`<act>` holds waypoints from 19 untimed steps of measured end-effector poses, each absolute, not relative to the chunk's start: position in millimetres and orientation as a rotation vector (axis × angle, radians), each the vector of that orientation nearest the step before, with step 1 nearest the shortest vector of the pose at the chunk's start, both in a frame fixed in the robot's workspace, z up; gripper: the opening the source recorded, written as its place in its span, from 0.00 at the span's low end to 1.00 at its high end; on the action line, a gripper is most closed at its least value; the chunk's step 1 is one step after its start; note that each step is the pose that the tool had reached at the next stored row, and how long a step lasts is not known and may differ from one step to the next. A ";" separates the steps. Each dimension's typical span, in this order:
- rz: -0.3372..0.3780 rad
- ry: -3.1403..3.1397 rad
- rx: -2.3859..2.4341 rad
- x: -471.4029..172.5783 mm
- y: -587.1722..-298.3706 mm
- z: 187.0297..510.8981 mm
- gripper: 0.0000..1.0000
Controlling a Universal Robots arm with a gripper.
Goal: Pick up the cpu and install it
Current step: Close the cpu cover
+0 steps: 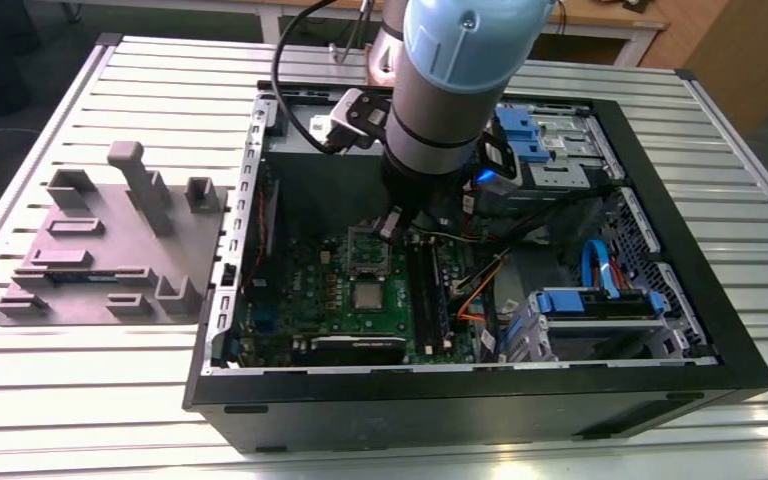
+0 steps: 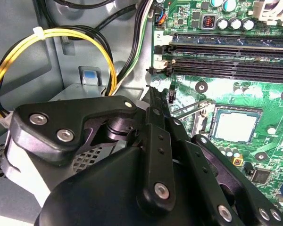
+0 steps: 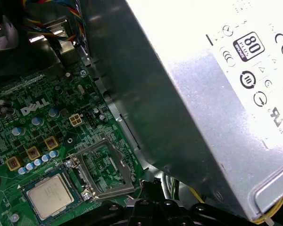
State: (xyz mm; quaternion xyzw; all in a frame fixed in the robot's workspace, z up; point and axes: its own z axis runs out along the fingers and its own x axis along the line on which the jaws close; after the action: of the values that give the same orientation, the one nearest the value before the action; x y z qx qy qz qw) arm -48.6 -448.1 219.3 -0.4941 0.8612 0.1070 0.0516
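My gripper (image 2: 153, 92) is down inside the case (image 1: 704, 390), hanging over the motherboard (image 1: 311, 290) right beside the power supply (image 3: 203, 94). In the second wrist view I see black linkage running up to the fingertips, which look drawn close together with nothing between them, but I can't tell for sure how far they're parted. No chip in the grasp as far as I can see.

The cpu (image 3: 51, 194) is sitting flat in its socket (image 2: 237, 126) in both wrist views, silver top up. The load frame (image 3: 104, 167) stands swung open next to it, and the thin retention lever (image 2: 191, 109) angles up just beside the fingertips.

Here's what worries me. That lever is very near my fingers, so a small sideways drift could snag it or bend it. The frame is still up, so the chip is only resting there; a nudge could skew it on the contacts. The yellow and black cables (image 2: 61, 42) hang by the power supply wall, close to the gripper body, and could catch on the linkage.
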 end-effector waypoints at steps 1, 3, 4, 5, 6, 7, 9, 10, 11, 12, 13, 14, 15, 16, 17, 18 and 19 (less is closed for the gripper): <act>0.325 2.620 -1.503 -48.6 -448.1 219.3 0.10; 0.325 2.620 -1.503 -48.6 -448.1 219.3 0.10; 0.325 2.620 -1.503 -48.6 -448.1 219.3 0.10; 0.325 2.620 -1.503 -48.6 -448.1 219.3 0.10; 0.325 2.620 -1.503 -48.6 -448.1 219.3 0.10; 0.325 2.620 -1.503 -48.6 -448.1 219.4 0.10; 0.323 2.621 -1.504 -48.6 -448.0 220.7 0.10; 0.321 2.622 -1.504 -48.6 -448.0 221.5 0.10; 0.317 2.624 -1.505 -48.6 -448.0 222.8 0.10; 0.312 2.627 -1.507 -48.6 -448.0 224.0 0.10; 0.304 2.630 -1.508 -48.6 -448.1 225.1 0.10; 0.293 2.635 -1.511 -48.7 -448.1 225.8 0.10; 0.281 2.640 -1.514 -48.6 -448.1 226.5 0.10; 0.269 2.645 -1.517 -48.6 -448.1 227.1 0.10; 0.257 2.650 -1.520 -48.6 -448.1 227.7 0.10; 0.249 2.653 -1.522 -48.6 -448.1 228.5 0.10; 0.244 2.655 -1.523 -48.6 -448.2 229.9 0.10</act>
State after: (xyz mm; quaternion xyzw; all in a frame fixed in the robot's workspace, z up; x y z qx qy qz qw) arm -48.6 -448.2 229.9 -0.4958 0.8641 0.0795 0.0354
